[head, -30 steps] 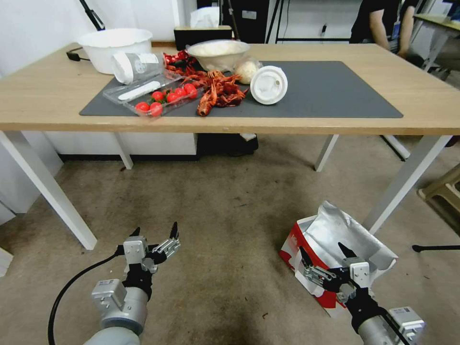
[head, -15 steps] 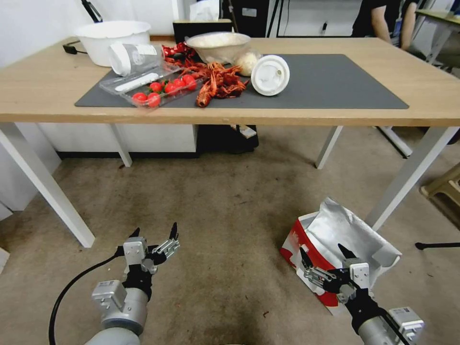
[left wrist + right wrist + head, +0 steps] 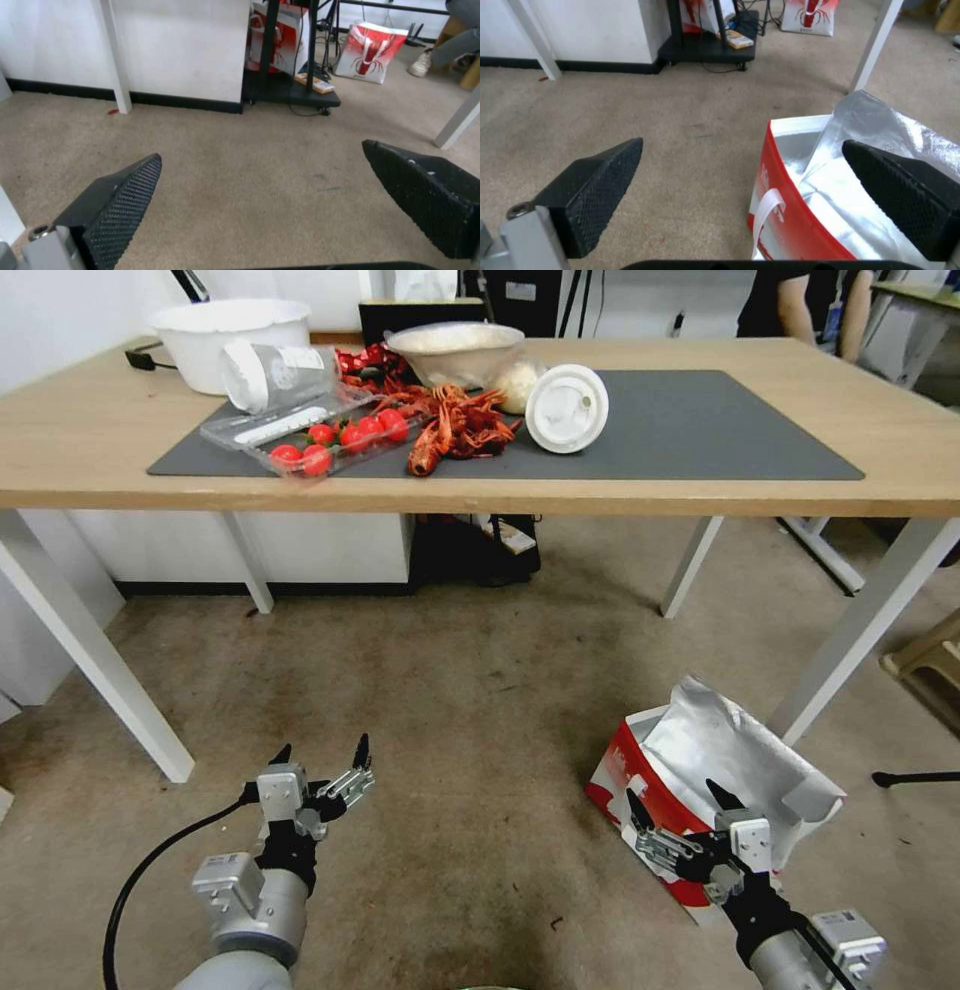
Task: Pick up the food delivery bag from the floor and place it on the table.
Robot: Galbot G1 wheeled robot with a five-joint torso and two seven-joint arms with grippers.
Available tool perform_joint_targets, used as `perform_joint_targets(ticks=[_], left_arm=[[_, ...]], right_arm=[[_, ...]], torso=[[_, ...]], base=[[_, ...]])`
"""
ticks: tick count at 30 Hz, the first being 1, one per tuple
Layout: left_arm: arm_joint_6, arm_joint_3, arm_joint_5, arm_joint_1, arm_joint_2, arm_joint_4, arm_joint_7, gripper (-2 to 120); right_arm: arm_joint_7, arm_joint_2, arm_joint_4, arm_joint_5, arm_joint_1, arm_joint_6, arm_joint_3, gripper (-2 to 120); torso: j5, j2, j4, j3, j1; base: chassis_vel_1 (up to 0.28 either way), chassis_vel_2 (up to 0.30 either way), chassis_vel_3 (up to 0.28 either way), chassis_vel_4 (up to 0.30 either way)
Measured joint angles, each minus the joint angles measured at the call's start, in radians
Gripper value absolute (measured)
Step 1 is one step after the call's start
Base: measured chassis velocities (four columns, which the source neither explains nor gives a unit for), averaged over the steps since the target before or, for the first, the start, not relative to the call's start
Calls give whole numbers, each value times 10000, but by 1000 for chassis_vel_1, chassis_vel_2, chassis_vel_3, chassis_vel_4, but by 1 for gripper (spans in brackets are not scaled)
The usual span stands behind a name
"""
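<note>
Food delivery bag [image 3: 700,770] sits on the floor beside a worktop [image 3: 700,485] leg, ungrasped; right gripper [image 3: 683,815] hovers over it, left gripper [image 3: 320,758] idle, both fingers spread; lifting remains

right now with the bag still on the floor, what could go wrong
The food delivery bag stands open, foil flap loose; the right pincer, open above it, might catch foil instead of the white strap handle. The table leg stands close behind the bag. Crayfish and tomatoes crowd the mat's left.
</note>
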Motion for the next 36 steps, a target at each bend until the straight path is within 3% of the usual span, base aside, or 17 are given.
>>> perform_joint_targets(ticks=[15,32,36], left_arm=[[-51,12,-20,-16,10,54,9,100],[-81,-15,-50,1,3,84,49,100],[-460,-17,-72,-18,-4,208,145,100]], right_arm=[[-10,-52,-21,-38,-48,10,8,100],[-14,-84,-64,-35,-47,20,10,100],[-15,-125,-65,-14,-31,21,10,100]], torso=[[0,-614,0,-572,-40],[0,-738,-1,-577,-79],[0,-719,-1,-577,-77]], base=[[0,0,0,0],[0,0,0,0],[0,0,0,0]])
